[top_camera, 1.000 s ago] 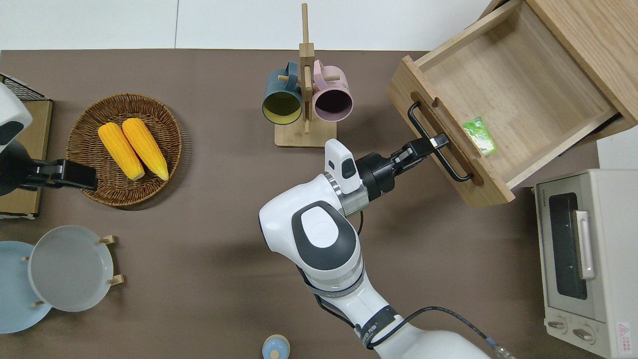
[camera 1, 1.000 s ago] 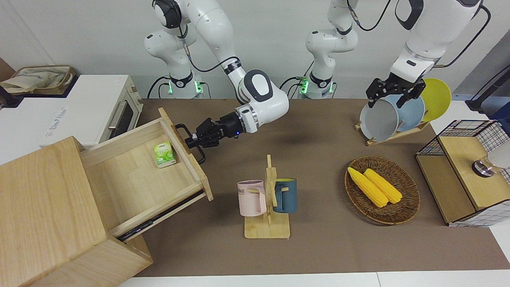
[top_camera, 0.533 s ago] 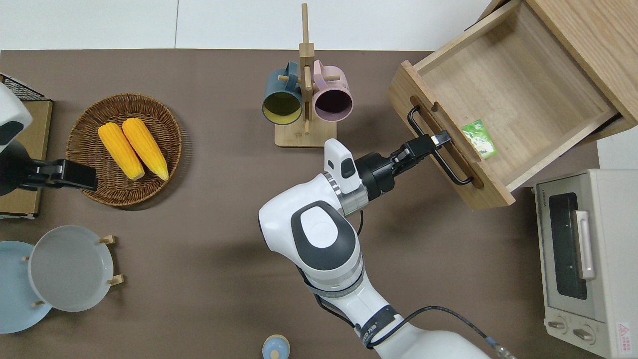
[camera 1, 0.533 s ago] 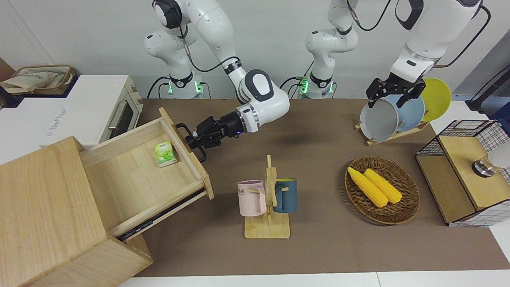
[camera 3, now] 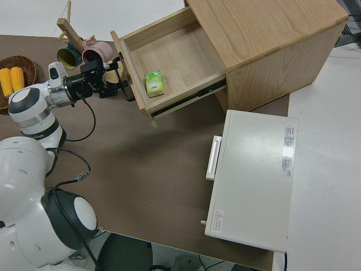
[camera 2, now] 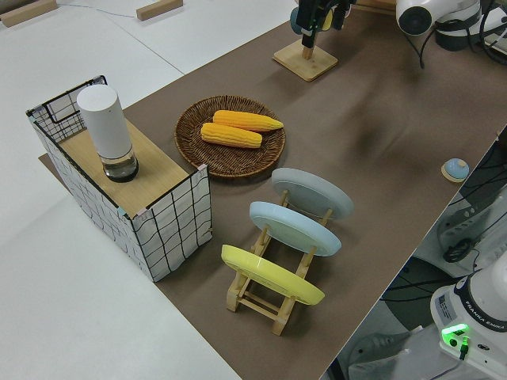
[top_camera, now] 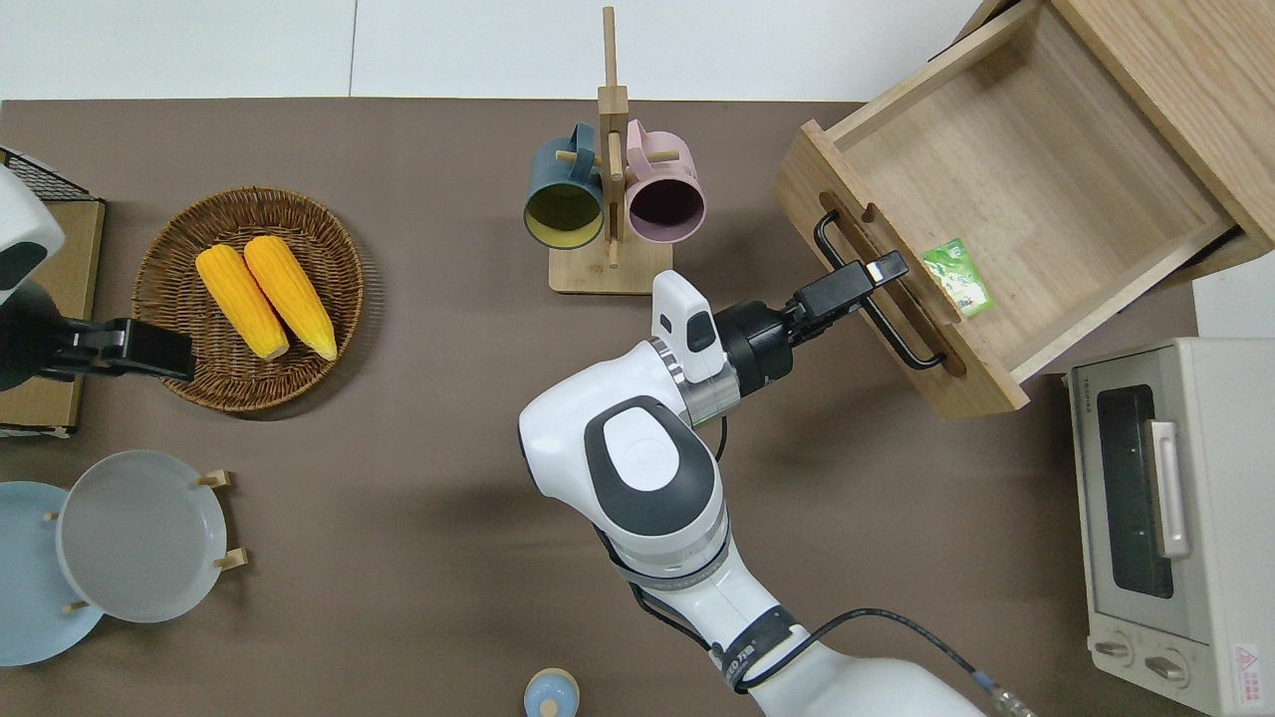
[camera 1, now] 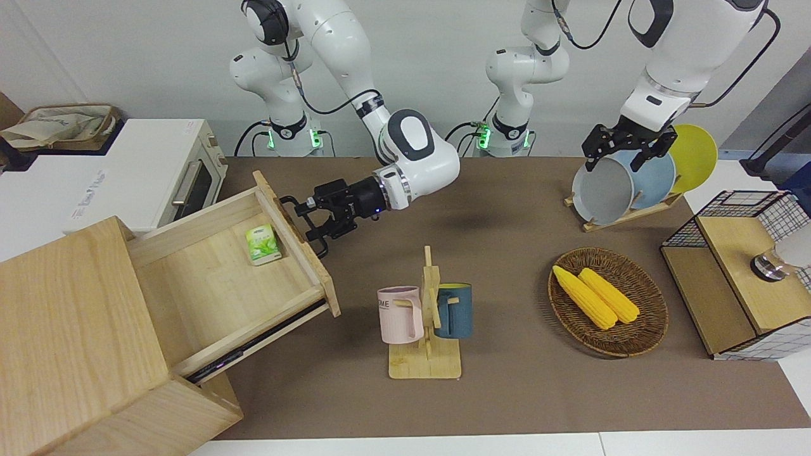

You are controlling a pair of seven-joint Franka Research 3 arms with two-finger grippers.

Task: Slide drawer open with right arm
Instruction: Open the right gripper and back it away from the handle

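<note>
The light-wood drawer point(camera 1: 209, 291) point(top_camera: 1016, 159) point(camera 3: 169, 53) stands pulled far out of the big pale-wood cabinet point(camera 1: 70, 329) at the right arm's end of the table. A small green packet point(camera 1: 261, 244) point(top_camera: 958, 276) lies inside it, against the front panel. My right gripper point(camera 1: 317, 220) point(top_camera: 882, 277) point(camera 3: 115, 76) is at the black bar handle point(camera 1: 285, 200) point(top_camera: 904, 347). It is open, with one finger above the bar and one below it. The left arm is parked, its gripper point(camera 1: 614, 158) open.
A mug rack point(camera 1: 426, 323) point(top_camera: 610, 179) with a pink and a blue mug stands near the drawer's front corner. A white toaster oven point(camera 1: 158, 171) point(top_camera: 1165, 518) sits beside the cabinet, nearer the robots. Corn basket point(camera 1: 608, 303), plate rack point(camera 1: 624, 183) and mesh box point(camera 1: 741, 278) fill the left arm's end.
The right gripper, shut on the bar handle a second ago, has opened its fingers around it. The drawer has stayed where it was.
</note>
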